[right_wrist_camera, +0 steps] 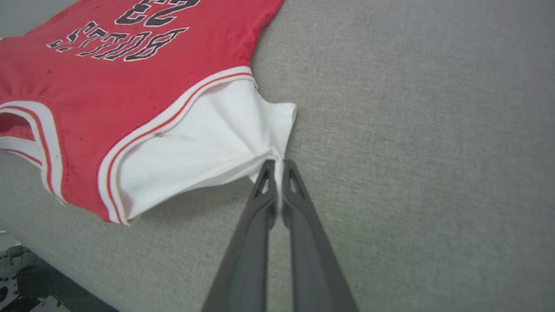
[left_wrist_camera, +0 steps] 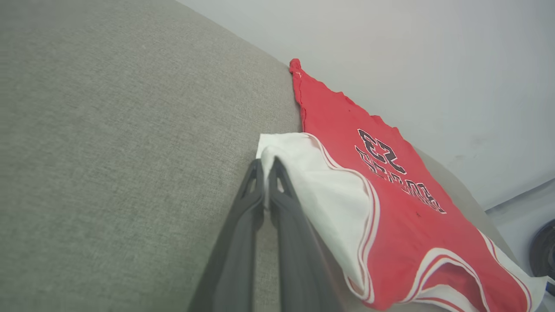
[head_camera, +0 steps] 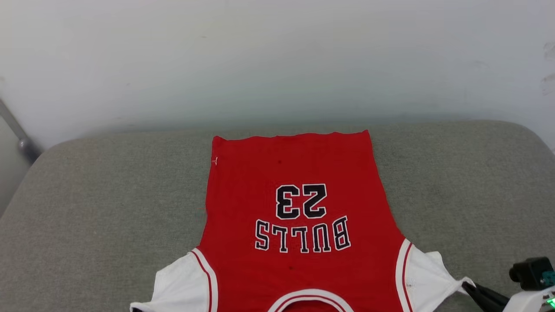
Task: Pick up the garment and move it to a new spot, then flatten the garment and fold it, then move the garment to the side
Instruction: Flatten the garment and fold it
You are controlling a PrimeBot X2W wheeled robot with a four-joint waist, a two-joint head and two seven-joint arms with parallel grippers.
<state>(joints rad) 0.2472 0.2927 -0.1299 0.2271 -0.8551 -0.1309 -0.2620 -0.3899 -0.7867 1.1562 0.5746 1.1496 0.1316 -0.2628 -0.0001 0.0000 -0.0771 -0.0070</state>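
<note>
The left gripper (left_wrist_camera: 264, 164) has two long, thin fingers (left_wrist_camera: 234, 242) of dark grey plastic. Each finger has a small triangle hole near its pointed tip. The right gripper (right_wrist_camera: 279, 164) looks the same. In the head view its wrist is a white shell (head_camera: 530, 302) with a green light (head_camera: 551, 301). A black block (head_camera: 525, 273) with a teal part is on it.

Bright even light, soft shadows, slightly soft focus
</note>
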